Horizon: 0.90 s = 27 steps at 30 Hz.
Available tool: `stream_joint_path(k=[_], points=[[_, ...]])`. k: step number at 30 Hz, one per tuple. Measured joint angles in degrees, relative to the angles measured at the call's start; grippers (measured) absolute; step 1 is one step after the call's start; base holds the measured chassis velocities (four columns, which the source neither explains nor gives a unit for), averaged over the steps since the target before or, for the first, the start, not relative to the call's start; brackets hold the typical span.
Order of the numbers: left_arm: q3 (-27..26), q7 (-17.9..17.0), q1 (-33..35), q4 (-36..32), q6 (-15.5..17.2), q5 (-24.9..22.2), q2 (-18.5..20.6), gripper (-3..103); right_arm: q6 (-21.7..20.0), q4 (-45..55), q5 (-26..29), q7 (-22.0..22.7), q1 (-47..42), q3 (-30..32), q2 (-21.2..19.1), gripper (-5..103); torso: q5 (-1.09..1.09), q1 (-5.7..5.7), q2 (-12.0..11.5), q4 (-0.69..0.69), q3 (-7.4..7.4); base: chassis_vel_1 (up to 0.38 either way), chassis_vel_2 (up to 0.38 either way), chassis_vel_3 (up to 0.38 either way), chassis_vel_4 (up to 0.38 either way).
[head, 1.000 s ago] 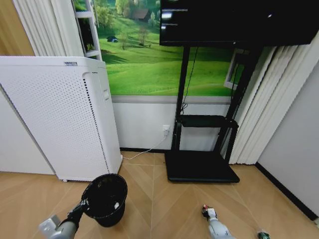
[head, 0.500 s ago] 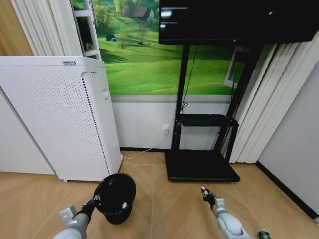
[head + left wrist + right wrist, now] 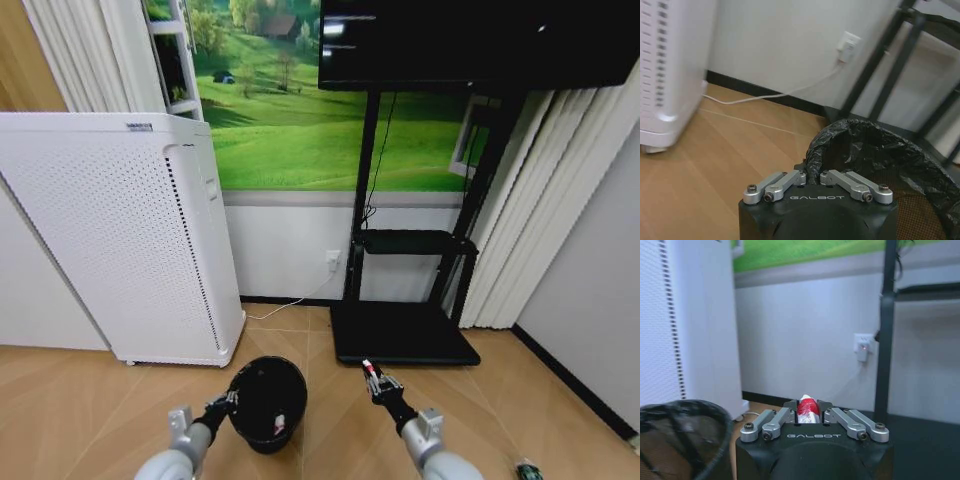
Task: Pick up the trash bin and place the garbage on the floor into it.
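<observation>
One round black trash bin [image 3: 267, 403] with a dark bag sits low in the head view, left gripper [image 3: 224, 405] pinching its left rim, right gripper [image 3: 374, 381] just right, squeezing one red-and-white wrapper [image 3: 370, 372]. The left wrist view shows fingers shut on the crinkly bag rim [image 3: 840, 145]. The right wrist view shows the wrapper [image 3: 807, 409] pinched, the bin [image 3: 682, 435] near.

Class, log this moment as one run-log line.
left gripper: shut on trash bin rim | right gripper: holds red-and-white wrapper | green-labelled bottle: on floor

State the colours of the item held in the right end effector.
Red and white wrapper, clearest in the right wrist view.
</observation>
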Motion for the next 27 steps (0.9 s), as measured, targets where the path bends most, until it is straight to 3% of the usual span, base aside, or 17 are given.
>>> stream_joint_path(k=[7,10,19,27], points=[[9.71,2.31,-6.42,4.5,-0.83,-0.15,0.47,7,6.01,0.2,-3.26,-4.38,-1.4,0.11,-1.39,20,0.0,0.0,0.0,-0.02,0.0,0.0,0.0,0.0,0.0],[14.49,3.67,-12.22,6.36,-1.69,-1.4,-0.47,7,8.28,-0.25,-5.89,-6.91,-1.13,0.06,-1.72,20,0.0,0.0,0.0,-0.03,0.0,0.0,0.0,0.0,0.0],[20.42,6.59,-19.79,9.47,-2.15,-2.59,-0.61,7,10.24,-0.86,-7.64,-9.16,-2.13,0.6,-1.74,20,0.01,0.0,0.0,-0.03,0.0,0.0,0.0,0.0,0.0],[23.71,6.19,-21.97,11.31,-2.48,-0.52,-2.06,7,11.24,-2.4,-10.83,-9.07,-2.09,0.87,-0.78,20,0.0,0.0,0.0,-0.02,0.0,0.0,0.0,0.0,0.0]])
